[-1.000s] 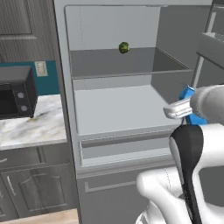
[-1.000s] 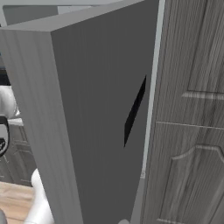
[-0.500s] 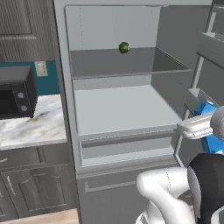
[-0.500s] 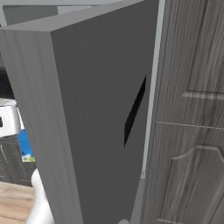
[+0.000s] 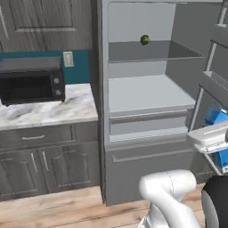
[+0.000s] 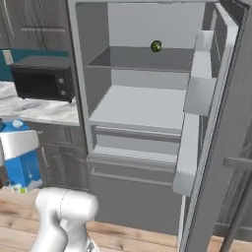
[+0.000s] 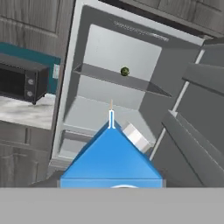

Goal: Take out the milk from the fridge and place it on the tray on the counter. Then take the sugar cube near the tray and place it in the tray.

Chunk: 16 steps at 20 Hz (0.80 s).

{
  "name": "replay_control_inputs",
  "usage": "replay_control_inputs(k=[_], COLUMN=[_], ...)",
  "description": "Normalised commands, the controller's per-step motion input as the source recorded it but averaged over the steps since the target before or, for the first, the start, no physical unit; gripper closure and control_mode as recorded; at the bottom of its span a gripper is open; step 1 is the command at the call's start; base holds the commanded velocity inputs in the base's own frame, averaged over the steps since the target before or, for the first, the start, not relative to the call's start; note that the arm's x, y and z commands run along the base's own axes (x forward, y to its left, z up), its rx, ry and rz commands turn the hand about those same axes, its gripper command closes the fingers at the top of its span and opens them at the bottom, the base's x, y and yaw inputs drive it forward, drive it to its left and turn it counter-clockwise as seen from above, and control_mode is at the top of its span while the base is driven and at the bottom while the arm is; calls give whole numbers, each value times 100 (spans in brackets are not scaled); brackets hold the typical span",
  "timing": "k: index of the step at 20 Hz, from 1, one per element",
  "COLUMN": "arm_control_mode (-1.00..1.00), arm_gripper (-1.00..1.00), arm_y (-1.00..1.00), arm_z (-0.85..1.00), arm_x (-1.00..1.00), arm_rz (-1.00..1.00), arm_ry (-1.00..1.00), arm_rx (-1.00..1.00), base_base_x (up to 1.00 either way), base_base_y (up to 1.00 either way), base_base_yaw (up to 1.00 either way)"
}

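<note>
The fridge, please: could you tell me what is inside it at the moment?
Inside the fridge, a small green ball sits on the upper shelf; the shelf below is bare. What the closed drawers hold cannot be seen. The milk is outside, held in the end effector.

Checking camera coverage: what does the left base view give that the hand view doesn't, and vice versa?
Left base view alone: the wooden floor and the gripper from outside, shut on the milk beside the open fridge.

Hand view alone: the milk's gabled top seen close up from behind, in line with the fridge interior.

Shared: fridge shelves, the small green ball on the upper shelf, the black microwave, the marbled counter.
</note>
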Motion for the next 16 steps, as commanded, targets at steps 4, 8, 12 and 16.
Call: replay_control_inputs(k=[4,8,12,16], arm_control_mode=[100,100,100,100], arm_gripper=[100,100,100,100], arm_y=[0,0,0,0], arm_z=[0,0,0,0], arm_x=[0,0,0,0], arm_rz=[0,0,0,0], arm_ry=[0,0,0,0], arm_rx=[0,0,0,0], base_base_x=[-32,28,1,16], base_base_y=[100,100,50,0], base_base_yaw=[4,28,87,97])
